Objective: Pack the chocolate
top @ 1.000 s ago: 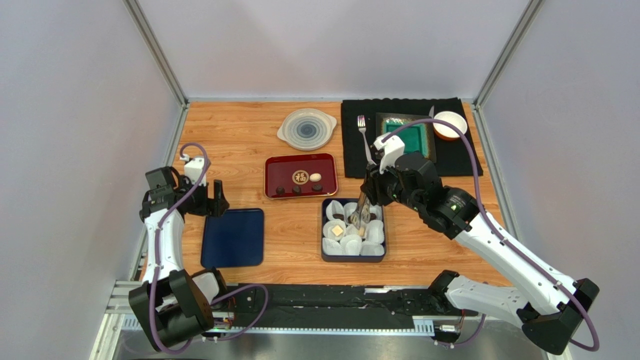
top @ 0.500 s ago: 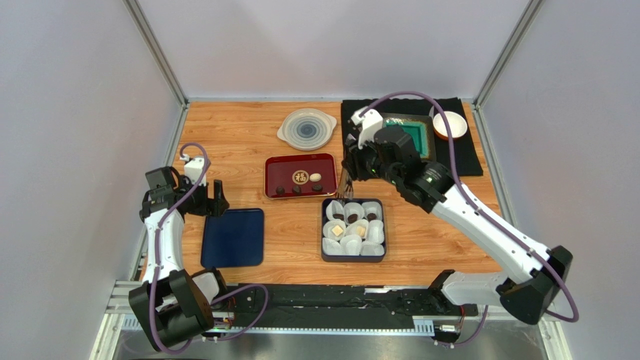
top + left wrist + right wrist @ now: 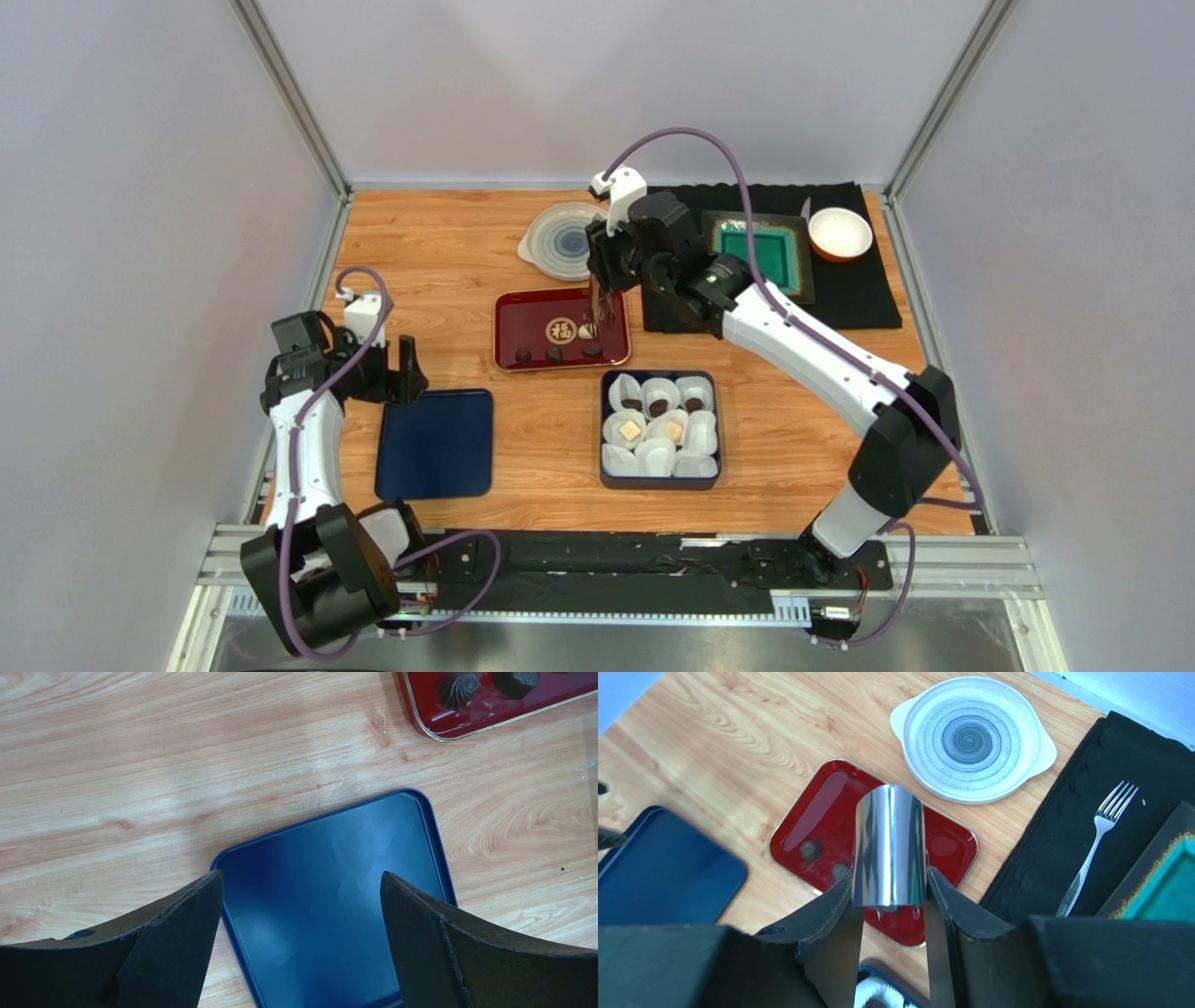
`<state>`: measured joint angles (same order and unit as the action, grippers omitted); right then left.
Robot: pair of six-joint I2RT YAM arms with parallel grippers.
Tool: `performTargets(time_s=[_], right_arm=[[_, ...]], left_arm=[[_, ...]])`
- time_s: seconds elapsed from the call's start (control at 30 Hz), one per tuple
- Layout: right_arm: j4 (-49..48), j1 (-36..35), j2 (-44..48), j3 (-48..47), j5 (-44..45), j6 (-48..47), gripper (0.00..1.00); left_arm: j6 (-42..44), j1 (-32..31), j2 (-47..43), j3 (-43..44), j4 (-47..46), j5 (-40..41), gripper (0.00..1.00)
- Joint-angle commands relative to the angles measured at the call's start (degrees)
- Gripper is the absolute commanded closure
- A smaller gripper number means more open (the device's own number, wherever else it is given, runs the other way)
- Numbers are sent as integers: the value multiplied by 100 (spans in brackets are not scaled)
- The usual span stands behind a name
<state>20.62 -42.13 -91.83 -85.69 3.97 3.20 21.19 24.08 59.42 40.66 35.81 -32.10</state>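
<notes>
Low and left of centre in the overhead view, a dark blue tray [image 3: 435, 444] lies flat on the wooden bench [image 3: 449, 266]. To its right, at lower centre, a dark square box [image 3: 661, 485] is filled with crinkled white paper cups [image 3: 655, 455]. Several of them hold chocolate [image 3: 659, 409], both dark brown and tan pieces. Just above the box a red tray [image 3: 526, 315] holds more pieces: three dark ones in a row along its lower edge, and a cream one above them, beside the tray's own round gold mark. Farther up sits a white plate [image 3: 561, 245] with a spiral pattern. To the plate's right a black mat [image 3: 856, 294] bears a fork [image 3: 1099, 833], a teal dish [image 3: 769, 259] and a small white bowl [image 3: 839, 234]. The left fingers [image 3: 189, 924] are spread wide and released, touching nothing, hanging over the far edge of the blue tray. The right fingers [image 3: 826, 913] are clenched on the bent end of metal tongs [image 3: 889, 847], whose tips point down over the right part of the red tray, close to the cream piece. Whether they touch it cannot be told.
</notes>
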Motion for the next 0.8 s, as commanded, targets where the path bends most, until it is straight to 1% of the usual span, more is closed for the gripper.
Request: performTargets(time_s=[0.0,0.2,0.77], right_arm=[[-779,99,-405,-466,25,57,63],[-928,161,-950,-747,25,137,63],[-1175,232,-1091,-352,-106,286,63]], left_arm=[[87,53,8,21,-13,-165,10],[131,62,0,12,-30,-104,10],[166,71,17,126,-4,-51,10]])
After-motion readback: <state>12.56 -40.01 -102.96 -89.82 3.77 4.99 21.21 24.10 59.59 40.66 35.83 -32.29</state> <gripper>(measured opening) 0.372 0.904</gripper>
